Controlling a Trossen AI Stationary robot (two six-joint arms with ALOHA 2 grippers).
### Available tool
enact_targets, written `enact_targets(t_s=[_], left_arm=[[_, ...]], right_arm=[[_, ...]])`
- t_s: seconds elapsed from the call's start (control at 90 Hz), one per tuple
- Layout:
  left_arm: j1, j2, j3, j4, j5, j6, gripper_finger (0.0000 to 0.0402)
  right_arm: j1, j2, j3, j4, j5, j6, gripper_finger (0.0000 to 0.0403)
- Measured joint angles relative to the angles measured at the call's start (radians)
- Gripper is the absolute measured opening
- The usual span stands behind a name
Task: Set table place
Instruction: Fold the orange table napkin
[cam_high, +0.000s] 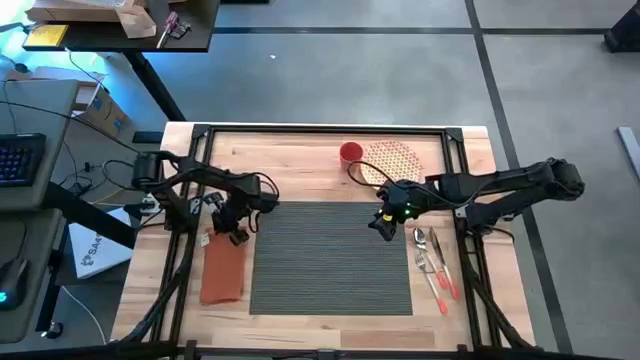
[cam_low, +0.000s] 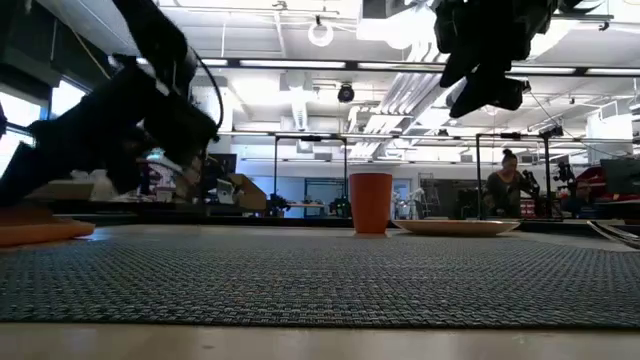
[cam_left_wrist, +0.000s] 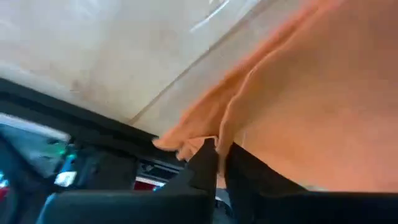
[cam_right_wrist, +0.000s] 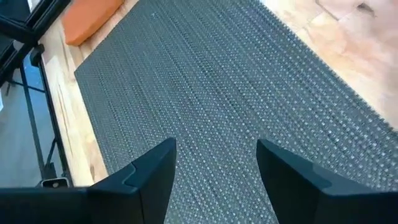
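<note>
The dark grey ribbed placemat (cam_high: 330, 258) lies flat in the middle of the light-wood table (cam_high: 300, 160). An orange napkin (cam_high: 223, 268) lies on the wood along the placemat's left edge. My left gripper (cam_high: 232, 232) is at the napkin's far end, shut on it. My right gripper (cam_high: 385, 222) hangs open above the placemat's far right corner, with only the placemat (cam_right_wrist: 205, 93) below its fingers. In the low view it is raised well above the table (cam_low: 490, 90). My left gripper pinches a raised fold (cam_left_wrist: 227, 124) at the napkin's far end between its two fingers, which come down on it at a slant. The rest of the napkin (cam_low: 40, 232) lies on the table.
A red cup (cam_high: 350, 152) and a patterned plate (cam_high: 392, 160) stand on the wood beyond the placemat's far right edge. Cutlery with red handles (cam_high: 437, 265) lies to the placemat's right. A black rail frame (cam_high: 190, 200) runs around the tabletop.
</note>
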Motion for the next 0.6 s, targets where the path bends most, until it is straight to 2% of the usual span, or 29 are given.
enact_targets(t_s=[0.178, 0.3, 0.389, 0.467, 0.556, 0.6], left_arm=[[-0.004, -0.117, 0.289, -0.196, 0.012, 0.073, 0.0001], [0.029, -0.252, 0.529, -0.184, 0.082, -0.038, 0.0000], [0.060, -0.328, 0.720, -0.150, 0.091, -0.158, 0.0000], [0.062, -0.382, 0.849, -0.057, 0.035, -0.265, 0.0000], [0.026, -0.442, 0.910, 0.145, -0.020, -0.358, 0.0000], [-0.006, -0.461, 0.905, 0.185, -0.055, -0.387, 0.0000]], right_arm=[[0.000, 0.000, 0.000, 0.032, 0.003, -0.002, 0.0206], [0.000, 0.000, 0.000, 0.069, 0.003, 0.003, 0.0205], [0.000, 0.000, 0.000, 0.101, 0.003, 0.015, 0.0205], [0.000, 0.000, 0.000, 0.132, 0.004, 0.021, 0.0205], [0.000, 0.000, 0.000, 0.154, 0.015, 0.024, 0.0205], [0.000, 0.000, 0.000, 0.161, 0.019, 0.024, 0.0205]])
